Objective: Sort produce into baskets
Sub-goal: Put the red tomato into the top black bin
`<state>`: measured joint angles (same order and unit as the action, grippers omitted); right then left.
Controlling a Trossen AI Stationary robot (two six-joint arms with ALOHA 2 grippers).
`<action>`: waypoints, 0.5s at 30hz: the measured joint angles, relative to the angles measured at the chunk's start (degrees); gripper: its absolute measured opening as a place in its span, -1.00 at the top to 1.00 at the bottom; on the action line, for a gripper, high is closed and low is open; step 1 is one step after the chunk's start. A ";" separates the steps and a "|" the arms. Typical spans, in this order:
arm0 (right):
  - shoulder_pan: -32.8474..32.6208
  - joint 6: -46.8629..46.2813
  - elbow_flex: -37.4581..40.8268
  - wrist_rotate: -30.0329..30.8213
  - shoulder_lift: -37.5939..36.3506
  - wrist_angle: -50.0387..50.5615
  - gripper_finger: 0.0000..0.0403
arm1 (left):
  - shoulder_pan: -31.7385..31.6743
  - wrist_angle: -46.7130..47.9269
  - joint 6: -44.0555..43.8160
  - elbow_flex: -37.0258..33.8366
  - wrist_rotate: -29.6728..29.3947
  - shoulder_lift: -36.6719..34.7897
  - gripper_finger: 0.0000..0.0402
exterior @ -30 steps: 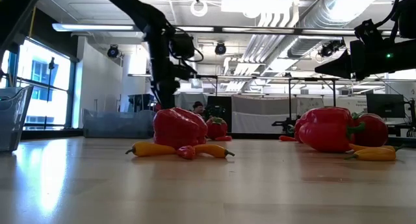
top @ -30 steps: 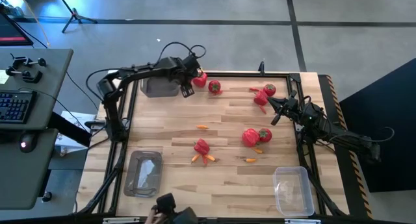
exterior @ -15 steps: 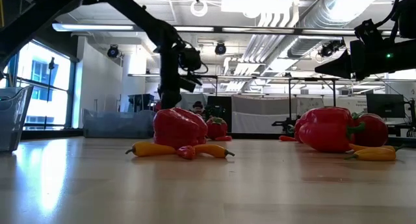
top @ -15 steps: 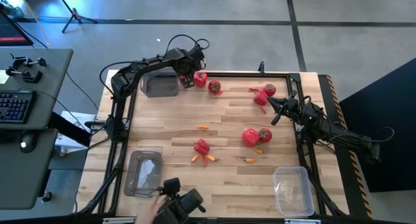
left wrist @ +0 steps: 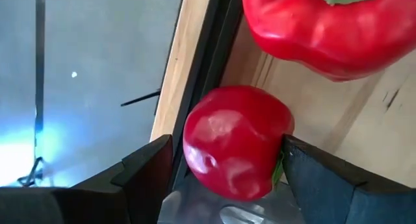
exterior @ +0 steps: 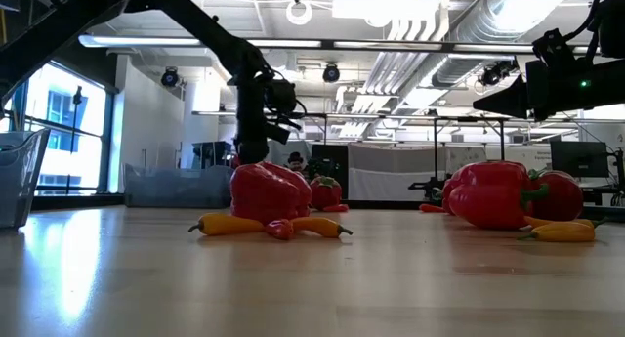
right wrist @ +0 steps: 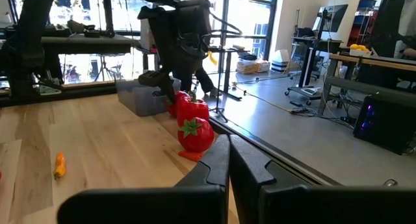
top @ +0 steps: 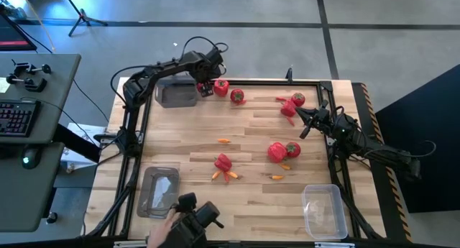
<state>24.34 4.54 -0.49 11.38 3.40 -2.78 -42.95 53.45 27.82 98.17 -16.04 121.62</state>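
My left gripper is at the table's far edge, between the far-left clear tub and a red bell pepper. It is part open around a small round red fruit. My right gripper is shut and empty above the table's right side, near a pepper and a round fruit. Another round fruit lies on the table by the far pepper. Two more tubs stand near left and near right. My left gripper has the round red fruit between its two fingers. One finger lies against the fruit's green-topped side, and the other finger is close against the opposite side. Whether the fruit is clear of the table I cannot tell.
A pepper with a round fruit lies right of centre, and another pepper lies at centre. Small orange pieces are scattered around. A person's hand with a dark device is at the near edge.
My left gripper has moved a little toward the table's far edge, beside the far-left tub. The person's hand and dark device at the near edge have shifted. My right arm has kept still.
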 joint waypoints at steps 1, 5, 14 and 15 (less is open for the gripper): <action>0.02 -0.02 0.00 0.00 0.00 0.01 1.00 | -0.14 0.01 0.00 0.00 0.45 0.03 -0.31; 0.01 -0.02 0.00 0.00 0.00 -0.01 1.00 | -0.18 -0.02 0.83 -0.02 1.05 0.75 -0.17; 0.02 -0.01 0.00 0.00 0.00 0.00 1.00 | 0.74 -0.59 2.70 0.11 0.29 1.34 0.21; 0.02 -0.02 0.00 0.00 0.00 0.00 1.00 | 0.76 -0.65 2.81 0.07 0.29 1.21 0.23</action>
<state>24.36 4.51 -0.49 11.38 3.40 -2.77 -42.19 52.80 30.63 98.24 -15.75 122.83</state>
